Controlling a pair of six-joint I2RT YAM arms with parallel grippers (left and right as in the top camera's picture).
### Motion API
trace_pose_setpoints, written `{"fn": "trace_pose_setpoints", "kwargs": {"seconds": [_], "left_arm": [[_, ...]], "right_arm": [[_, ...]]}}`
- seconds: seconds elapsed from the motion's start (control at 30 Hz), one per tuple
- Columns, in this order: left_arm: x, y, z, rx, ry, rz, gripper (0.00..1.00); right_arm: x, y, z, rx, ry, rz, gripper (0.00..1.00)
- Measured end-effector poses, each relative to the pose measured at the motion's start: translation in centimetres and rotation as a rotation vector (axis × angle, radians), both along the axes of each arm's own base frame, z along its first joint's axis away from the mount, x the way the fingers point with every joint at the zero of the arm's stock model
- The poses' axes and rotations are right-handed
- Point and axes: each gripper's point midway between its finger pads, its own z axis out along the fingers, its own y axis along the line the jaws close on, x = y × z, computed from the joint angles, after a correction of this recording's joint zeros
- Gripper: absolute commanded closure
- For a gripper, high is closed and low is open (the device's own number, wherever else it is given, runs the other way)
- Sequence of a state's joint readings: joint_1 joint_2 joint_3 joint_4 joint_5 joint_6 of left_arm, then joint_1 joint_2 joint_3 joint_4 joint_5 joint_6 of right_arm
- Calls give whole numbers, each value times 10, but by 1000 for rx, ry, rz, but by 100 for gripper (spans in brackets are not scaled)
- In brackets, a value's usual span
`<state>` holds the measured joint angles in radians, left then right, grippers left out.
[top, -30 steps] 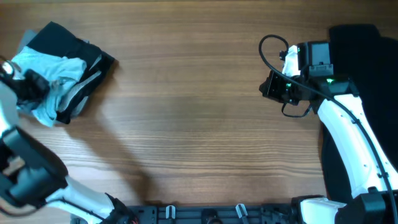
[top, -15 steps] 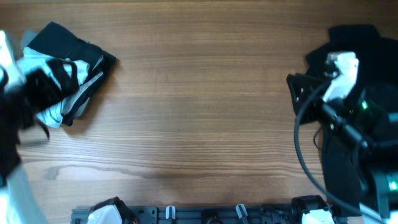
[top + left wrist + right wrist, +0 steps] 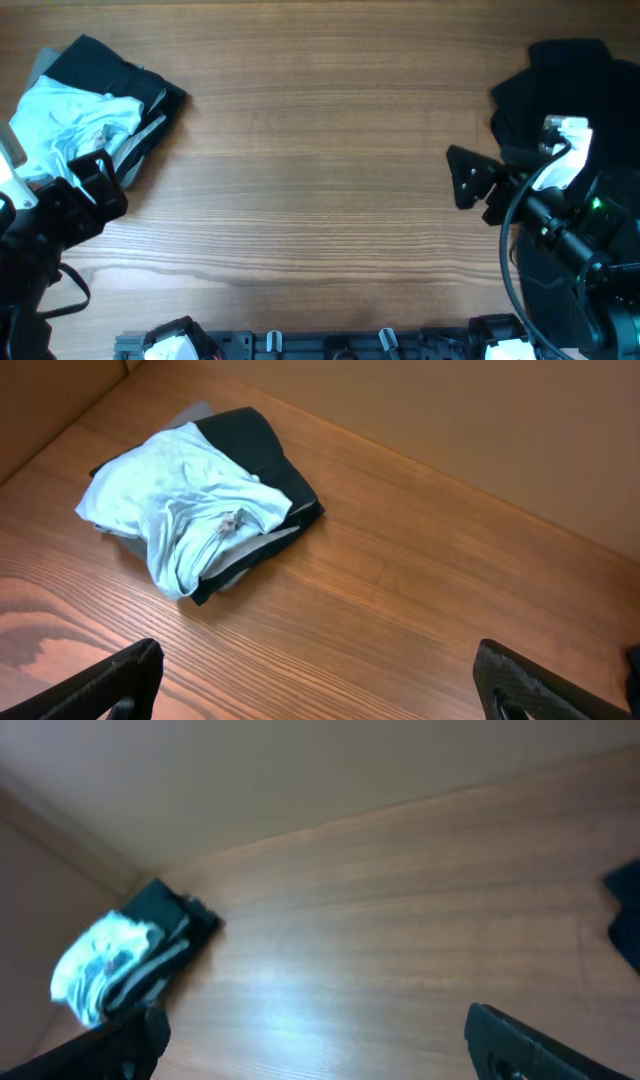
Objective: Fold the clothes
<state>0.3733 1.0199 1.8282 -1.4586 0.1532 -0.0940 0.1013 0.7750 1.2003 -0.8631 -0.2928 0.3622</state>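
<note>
While both claws hang empty, their fingers stand wide apart: left claw [image 3: 315,668] over the left front of the tabletop [image 3: 320,180], right claw [image 3: 315,1025] toward the right side. Neither touches cloth. Just beyond the left claw: folded stack [image 3: 200,510], pale blue shirt [image 3: 170,500] over dark pieces, near the left edge. Just beside the right claw: 1 heap of black garments [image 3: 565,80], apparently unfolded, running to the right edge. Judgement: cloth soft, light, limp; will sag and drag when lifted. Best hold likely a hem or corner on the heap's near margin, 1 layer pinched. Middle of tabletop bare, ample room for spreading; back wall [image 3: 450,420] hems in the far side.
</note>
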Motion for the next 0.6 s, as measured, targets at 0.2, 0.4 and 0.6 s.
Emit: {"fn": "trace_pose_setpoints", "kwargs": {"seconds": [0.2, 0.4, 0.6], "left_arm": [[0, 0, 0, -1, 1, 0, 0], [0, 0, -1, -1, 4, 1, 0], [0, 1, -1, 2, 6, 5, 0]], "right_arm": [[9, -2, 52, -166, -376, 42, 0], [-27, -5, -51, -423, -508, 116, 0], [-17, 8, -156, -414, -614, 169, 0]]}}
